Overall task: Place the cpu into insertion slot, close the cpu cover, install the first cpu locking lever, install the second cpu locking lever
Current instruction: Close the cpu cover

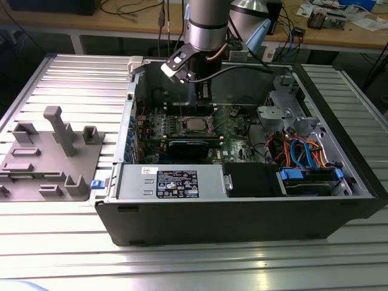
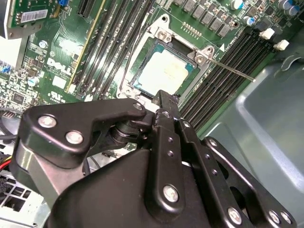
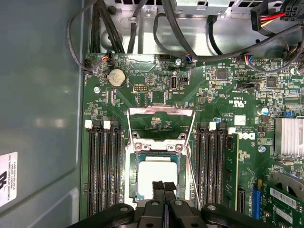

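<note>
While the cpu (image 3: 156, 172) lies flat in the insertion slot (image 3: 133, 187), with the cpu cover (image 3: 161, 112) hinged open beside it, the pincer (image 3: 164, 186) hangs over the chip's edge, fingertips pressed together, gripping nothing.

The pale, silvery cpu (image 3: 156, 175) lies flat inside the dark-framed insertion slot (image 3: 135, 180) on the green board. The cpu cover (image 3: 161, 112), a thin metal frame with an open centre, stands swung up from its hinge at one slot edge.
</note>
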`<action>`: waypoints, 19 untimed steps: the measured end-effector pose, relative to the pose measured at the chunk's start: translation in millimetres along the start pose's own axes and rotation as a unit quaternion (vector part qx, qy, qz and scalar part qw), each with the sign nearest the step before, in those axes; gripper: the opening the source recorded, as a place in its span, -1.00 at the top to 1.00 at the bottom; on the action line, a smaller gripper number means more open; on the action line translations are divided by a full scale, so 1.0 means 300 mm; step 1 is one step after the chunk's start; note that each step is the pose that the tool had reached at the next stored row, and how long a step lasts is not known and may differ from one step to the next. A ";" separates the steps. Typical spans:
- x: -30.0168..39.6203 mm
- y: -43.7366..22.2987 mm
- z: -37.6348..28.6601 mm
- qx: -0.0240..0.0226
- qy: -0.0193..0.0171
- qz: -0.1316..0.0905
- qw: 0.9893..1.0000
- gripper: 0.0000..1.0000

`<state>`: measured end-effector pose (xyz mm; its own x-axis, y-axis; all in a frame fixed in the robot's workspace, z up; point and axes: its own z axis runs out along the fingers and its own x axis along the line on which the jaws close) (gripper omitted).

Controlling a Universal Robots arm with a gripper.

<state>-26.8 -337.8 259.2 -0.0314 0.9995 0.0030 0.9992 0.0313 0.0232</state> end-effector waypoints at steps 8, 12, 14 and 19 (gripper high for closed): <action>0.000 0.009 -0.009 0.000 0.000 0.000 1.000 0.79; 0.000 0.010 -0.015 0.000 0.000 0.000 1.000 0.79; 0.000 0.010 -0.015 0.000 -0.001 0.000 1.000 0.79; 0.000 0.010 -0.015 0.000 -0.001 0.000 1.000 0.79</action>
<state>-23.8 -337.8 263.7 -0.0311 0.9995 0.0011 0.9992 0.0311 0.0232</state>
